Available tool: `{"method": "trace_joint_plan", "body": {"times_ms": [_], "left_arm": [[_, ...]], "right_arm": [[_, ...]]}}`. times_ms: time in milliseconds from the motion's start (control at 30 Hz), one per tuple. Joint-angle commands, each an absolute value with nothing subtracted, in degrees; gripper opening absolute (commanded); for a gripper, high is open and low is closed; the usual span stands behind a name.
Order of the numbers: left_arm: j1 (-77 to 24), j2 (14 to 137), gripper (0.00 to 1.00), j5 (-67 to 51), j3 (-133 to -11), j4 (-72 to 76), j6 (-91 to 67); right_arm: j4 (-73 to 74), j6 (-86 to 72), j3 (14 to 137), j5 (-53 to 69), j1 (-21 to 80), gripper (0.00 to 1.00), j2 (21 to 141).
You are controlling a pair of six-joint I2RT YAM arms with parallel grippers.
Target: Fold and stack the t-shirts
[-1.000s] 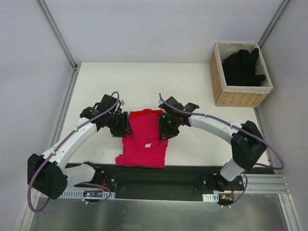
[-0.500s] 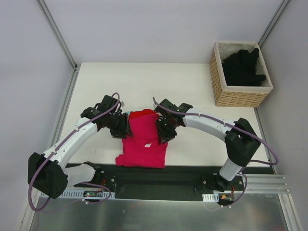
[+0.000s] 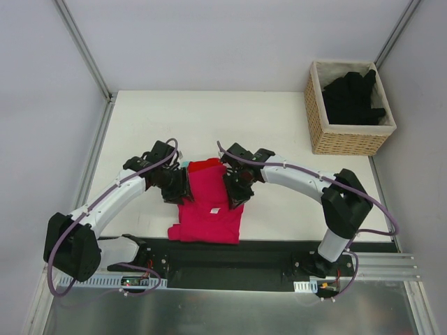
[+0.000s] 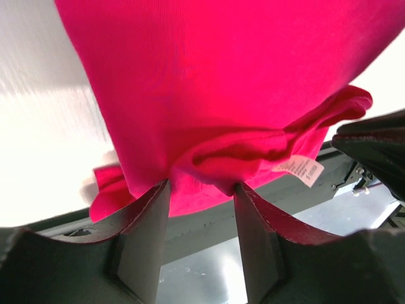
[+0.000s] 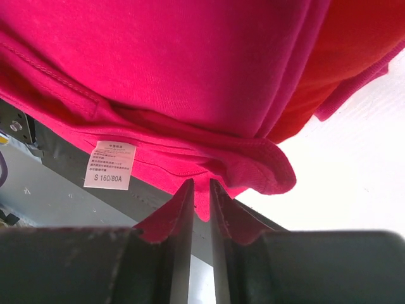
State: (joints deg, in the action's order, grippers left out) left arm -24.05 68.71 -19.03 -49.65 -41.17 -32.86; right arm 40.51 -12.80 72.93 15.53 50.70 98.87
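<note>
A thin fold of the magenta-pink t-shirt (image 5: 158, 63) is pinched between the nearly closed fingers of the right gripper (image 5: 201, 183). A thicker bunch of the same cloth lies between the still part-open jaws of the left gripper (image 4: 201, 187). The two grippers are placed on opposite side edges of the shirt's narrower far part, left and right of it.

The shirt is laid on the table (image 3: 209, 118), near its front edge and between the two arms. Its long axis runs from far to near, and the wider end lies at the near edge. The white label (image 5: 111, 164) is turned upward at mid-length. A brighter red t-shirt (image 3: 206, 165) is seen at the far end, touching the pink one.

Bare tabletop is left beyond the shirts and to both sides. The wicker basket (image 3: 328, 143), in which the black t-shirts (image 3: 353, 98) are piled, stands well apart at the far right corner.
</note>
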Motion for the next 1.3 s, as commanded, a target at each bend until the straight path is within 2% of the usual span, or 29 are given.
{"method": "trace_joint_plan", "body": {"times_ms": [0, 200, 300, 333, 367, 467, 800, 833, 867, 900, 967, 1267], "left_arm": [[-24.43, 71.71, 0.45, -17.84, -49.57, -38.23, -29.63], [-24.43, 75.31, 0.44, -17.23, -50.54, -36.74, -28.21], [-24.43, 76.72, 0.36, -17.75, -49.75, -35.95, -27.86], [-24.43, 76.82, 0.31, -17.84, -49.57, -35.95, -27.86], [-24.43, 76.9, 0.19, -17.67, -49.48, -35.95, -27.86], [-24.43, 75.5, 0.0, -17.14, -49.48, -36.04, -28.12], [-24.43, 72.33, 0.0, -16.35, -51.85, -37.44, -28.13], [-24.43, 72.42, 0.0, -16.26, -51.68, -37.44, -28.13], [-24.52, 72.51, 0.0, -16.35, -51.68, -37.44, -28.12], [-24.43, 72.6, 0.0, -16.52, -51.59, -37.44, -28.21], [-24.43, 72.69, 0.0, -16.61, -51.5, -37.53, -28.21], [-24.43, 72.25, 0.0, -16.17, -52.03, -37.88, -28.12]], "right_arm": [[41.83, -11.87, 75.23, 16.35, 51.07, 0.17, 98.88], [42.28, -11.42, 75.85, 16.26, 51.15, 0.02, 99.14], [42.45, -11.34, 76.11, 16.26, 51.06, 0.01, 99.4], [42.45, -11.25, 76.2, 16.17, 51.15, 0.01, 99.49], [42.63, -11.34, 76.29, 16.17, 51.07, 0.01, 99.41], [43.15, -11.34, 76.46, 15.65, 51.06, 0.01, 99.23], [52.81, -10.37, 85.68, 10.74, 51.33, 0.01, 98.26], [53.61, -10.37, 86.48, 10.11, 51.33, 0.04, 98.7], [54.4, -10.28, 87.35, 9.76, 51.33, 0.21, 98.79], [54.58, -10.28, 87.28, 9.49, 51.24, 0.33, 98.96], [54.93, -10.37, 86.4, 8.09, 51.24, 0.45, 99.49], [50.37, -10.37, 78.14, 6.15, 51.24, 0.48, 100.9]]}}
